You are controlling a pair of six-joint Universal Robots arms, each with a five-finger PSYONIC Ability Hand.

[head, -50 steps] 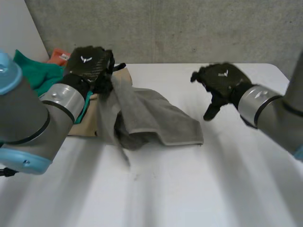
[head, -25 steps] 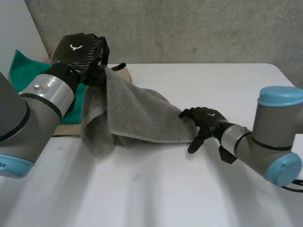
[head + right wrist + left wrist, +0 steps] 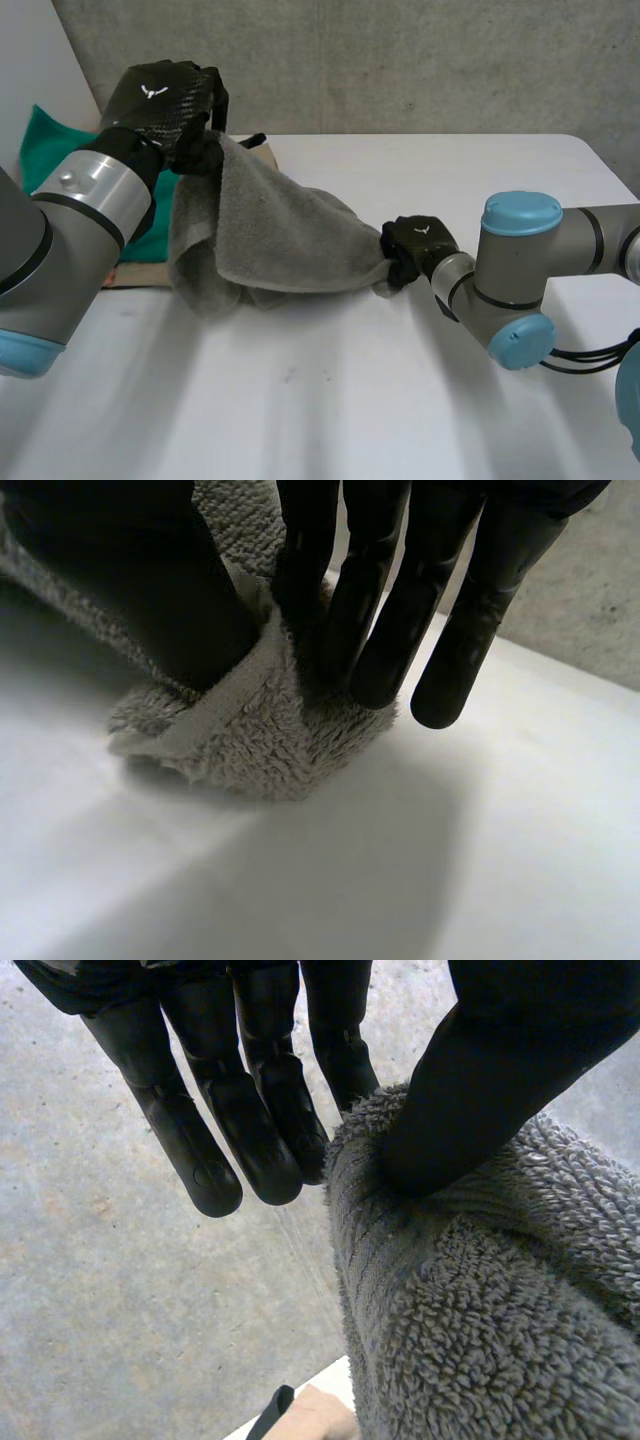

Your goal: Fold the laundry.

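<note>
Grey towel (image 3: 280, 235) is stretched over the table (image 3: 330, 400), pinched by the left hand (image 3: 165, 100) at ten o'clock and the right hand (image 3: 412, 245) at three. Soft, floppy cloth is expected; corners should be held.

White table (image 3: 330, 400) carries a grey towel (image 3: 285, 235) and tan cloth (image 3: 135, 274).

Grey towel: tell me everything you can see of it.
Grey terry towel, thick looped pile, flat hemmed band at the edge. Crumpled, not folded: the left robot hand pinches one end raised off the white table, the right robot hand pinches a corner down at the table; the middle sags onto it.
</note>
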